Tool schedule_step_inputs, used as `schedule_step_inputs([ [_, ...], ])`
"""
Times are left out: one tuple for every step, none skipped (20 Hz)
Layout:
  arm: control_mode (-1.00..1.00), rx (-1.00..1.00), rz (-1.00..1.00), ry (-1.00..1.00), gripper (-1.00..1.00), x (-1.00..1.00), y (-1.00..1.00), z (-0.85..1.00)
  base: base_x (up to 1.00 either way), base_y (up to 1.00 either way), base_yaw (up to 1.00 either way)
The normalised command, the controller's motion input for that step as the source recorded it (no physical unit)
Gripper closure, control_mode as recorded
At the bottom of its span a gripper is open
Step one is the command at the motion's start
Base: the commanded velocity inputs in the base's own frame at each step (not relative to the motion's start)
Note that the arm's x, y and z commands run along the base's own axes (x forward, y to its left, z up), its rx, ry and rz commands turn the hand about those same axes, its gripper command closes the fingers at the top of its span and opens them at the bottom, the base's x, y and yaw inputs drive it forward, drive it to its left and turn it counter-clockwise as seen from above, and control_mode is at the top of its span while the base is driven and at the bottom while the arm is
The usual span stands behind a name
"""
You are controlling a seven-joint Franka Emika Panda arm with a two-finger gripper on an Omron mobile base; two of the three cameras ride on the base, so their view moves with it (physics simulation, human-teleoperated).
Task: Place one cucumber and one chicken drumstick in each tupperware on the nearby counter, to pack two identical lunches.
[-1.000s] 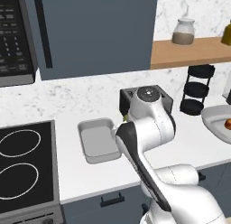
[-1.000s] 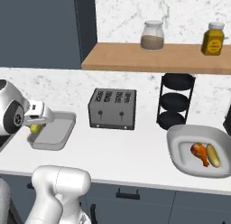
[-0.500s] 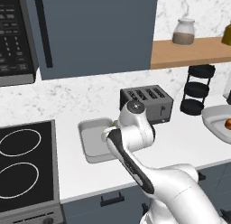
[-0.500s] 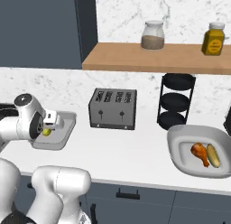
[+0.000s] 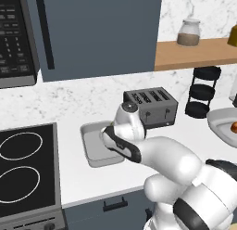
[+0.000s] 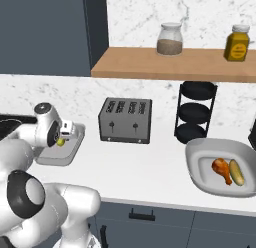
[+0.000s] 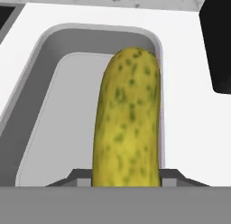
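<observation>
Jaws (image 7: 126, 182) closed on a cucumber (image 7: 127, 119), held over the near tupperware (image 7: 40, 105) on the counter (image 6: 140, 167), second tupperware (image 6: 197, 154) (right of toaster (image 6: 125, 120)) holding drumstick (image 6: 221, 169) and cucumber

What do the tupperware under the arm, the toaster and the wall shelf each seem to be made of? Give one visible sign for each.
Tupperware: probably plastic; matte, even light grey, with a thick rounded rim.
Toaster: looks like brushed metal; dark grey with a dull sheen, four slots on top.
Wall shelf: probably wood; flat warm brown, though no grain shows.
</observation>
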Motion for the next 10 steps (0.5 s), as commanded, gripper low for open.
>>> schedule_step_inputs([
  [-1.00,0.00,-0.01,0.01,1.00,0.59,0.39,-0.44,0.00,0.00,0.00],
  [-1.00,0.00,-0.01,0.00,1.00,0.45,0.36,-0.47,0.00,0.00,0.00],
  [-1.00,0.00,-0.03,0.00,1.00,0.32,0.31,-0.48,0.00,0.00,0.00],
  [-1.00,0.00,-0.05,0.00,1.00,0.18,0.17,-0.46,0.00,0.00,0.00],
  [-1.00,0.00,-0.06,0.00,1.00,0.11,0.04,-0.46,0.00,0.00,0.00],
  [-1.00,0.00,-0.08,0.00,1.00,0.11,0.00,-0.46,0.00,0.00,0.00],
  [-1.00,0.00,-0.09,0.00,1.00,0.15,0.00,-0.44,0.00,0.00,0.00],
  [-1.00,0.00,-0.09,0.00,1.00,0.20,0.00,-0.42,0.00,0.00,0.00],
  [-1.00,0.00,-0.10,0.01,-1.00,0.25,0.00,-0.41,0.00,0.00,0.00],
  [-1.00,0.00,-0.10,0.03,-1.00,0.32,0.00,-0.28,0.00,0.00,0.00],
])
